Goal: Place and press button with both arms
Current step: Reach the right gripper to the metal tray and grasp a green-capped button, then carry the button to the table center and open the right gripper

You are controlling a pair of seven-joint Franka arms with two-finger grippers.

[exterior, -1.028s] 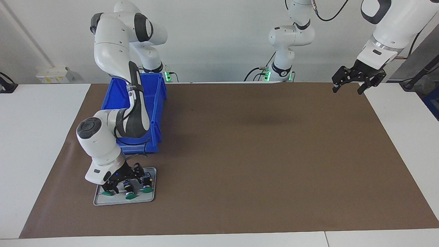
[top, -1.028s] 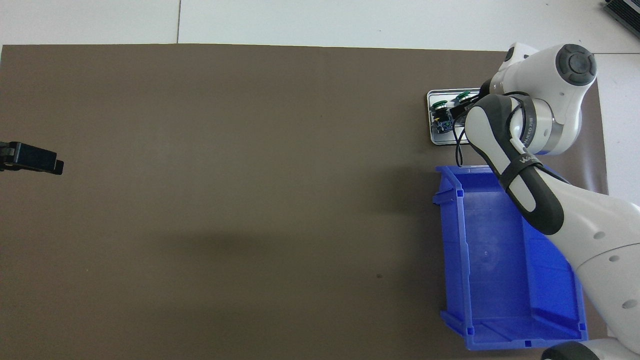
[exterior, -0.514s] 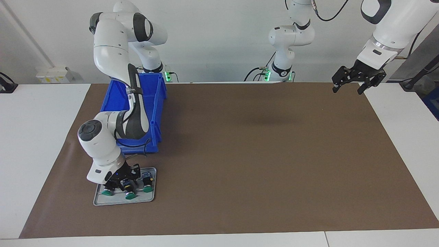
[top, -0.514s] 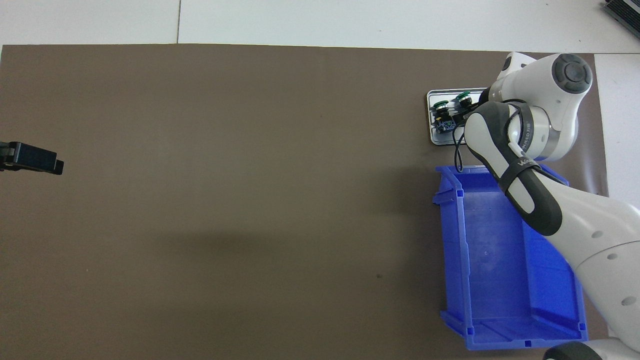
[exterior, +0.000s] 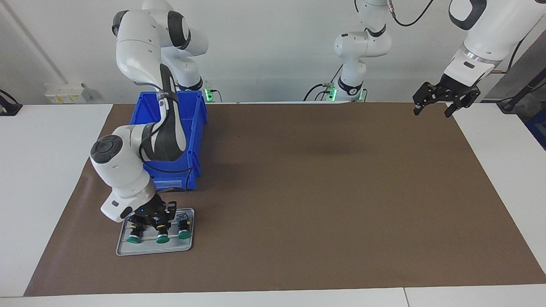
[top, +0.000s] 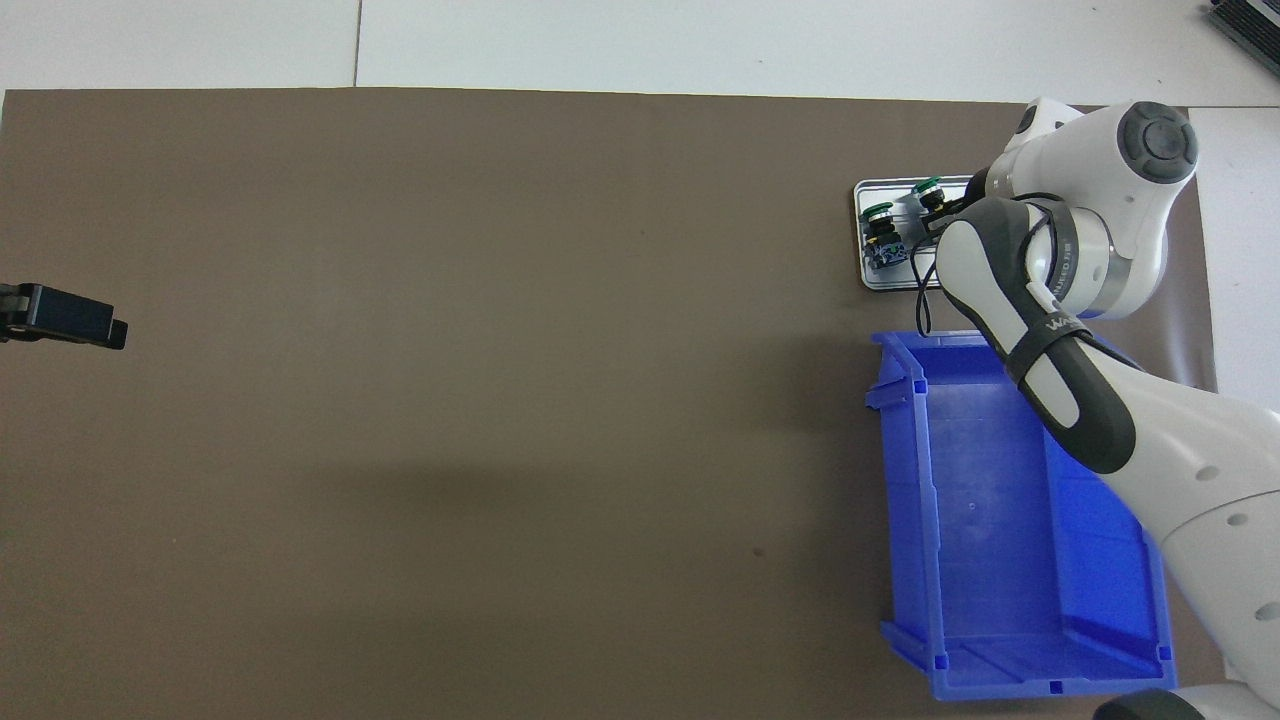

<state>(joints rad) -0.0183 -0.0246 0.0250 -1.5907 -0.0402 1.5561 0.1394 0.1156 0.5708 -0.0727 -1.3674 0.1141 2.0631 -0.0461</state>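
Three buttons with green caps stand in a row in a small grey tray point(exterior: 126, 250) near the right arm's end of the table. My right gripper point(exterior: 158, 223) is down over the tray, shut on the middle button point(exterior: 162, 237), which sits slightly raised. The outer buttons point(exterior: 133, 238) point(exterior: 184, 233) stay on the tray beside it. In the overhead view the right arm covers part of the tray point(top: 863, 262); two caps point(top: 878, 210) point(top: 928, 185) show. My left gripper point(exterior: 431, 111) point(top: 65, 315) hangs open and empty over the mat's edge at the left arm's end, waiting.
A blue bin point(exterior: 194, 140) point(top: 905, 480), with nothing showing inside, stands on the brown mat point(exterior: 324, 192) just nearer to the robots than the tray. The right arm's elbow leans over the bin. White tabletop borders the mat on three sides.
The right gripper has closed on the middle button and begun to rise, its cap lifting a little. The right arm's elbow moved up. The left arm has not moved.
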